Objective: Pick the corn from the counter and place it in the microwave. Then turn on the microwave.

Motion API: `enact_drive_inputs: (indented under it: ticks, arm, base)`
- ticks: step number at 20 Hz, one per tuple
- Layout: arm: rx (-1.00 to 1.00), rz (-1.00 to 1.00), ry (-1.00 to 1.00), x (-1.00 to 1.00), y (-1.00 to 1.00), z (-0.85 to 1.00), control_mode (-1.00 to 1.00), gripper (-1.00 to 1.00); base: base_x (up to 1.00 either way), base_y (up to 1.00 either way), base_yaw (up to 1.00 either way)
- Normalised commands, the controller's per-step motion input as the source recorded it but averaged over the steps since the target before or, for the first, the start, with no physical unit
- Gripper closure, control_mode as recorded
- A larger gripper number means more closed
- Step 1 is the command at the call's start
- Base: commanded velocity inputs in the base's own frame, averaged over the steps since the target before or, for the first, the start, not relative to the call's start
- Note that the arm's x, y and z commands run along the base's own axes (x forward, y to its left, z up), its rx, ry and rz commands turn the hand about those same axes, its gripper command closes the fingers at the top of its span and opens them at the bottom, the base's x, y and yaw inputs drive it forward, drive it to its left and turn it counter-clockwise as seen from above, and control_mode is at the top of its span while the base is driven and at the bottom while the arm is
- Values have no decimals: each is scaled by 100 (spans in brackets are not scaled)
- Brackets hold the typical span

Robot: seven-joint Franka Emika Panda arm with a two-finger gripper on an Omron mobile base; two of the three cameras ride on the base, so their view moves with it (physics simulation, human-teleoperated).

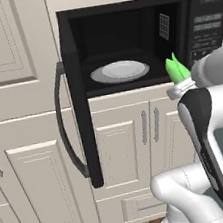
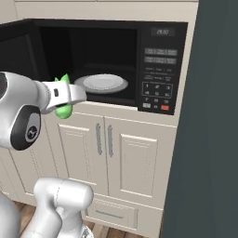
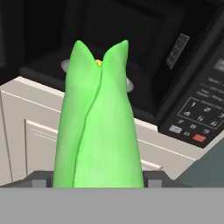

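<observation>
Carrying corn (image 3: 98,127) clamped in hand (image 2: 69,95), tips aimed at open microwave (image 1: 123,41) — lined up for plate (image 1: 120,71).

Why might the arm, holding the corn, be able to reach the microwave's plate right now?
Probably yes: the microwave door stands wide open, and nothing lies between the corn and the bare plate.

Smooth matt corn (image 3: 98,127); glossy black microwave (image 1: 206,23).
</observation>
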Motion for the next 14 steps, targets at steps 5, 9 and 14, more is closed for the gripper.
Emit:
enact_drive_inputs:
  ticks: [5, 9, 14]
  arm:
    - [0, 0, 0, 22, 3, 0, -100, 100]
    - [0, 0, 0, 22, 4, 0, -100, 100]
    - [-1, 0, 0, 23, 2, 0, -100, 100]
  base:
    - [0, 0, 0]
    - [0, 0, 0]
    - [0, 0, 0]
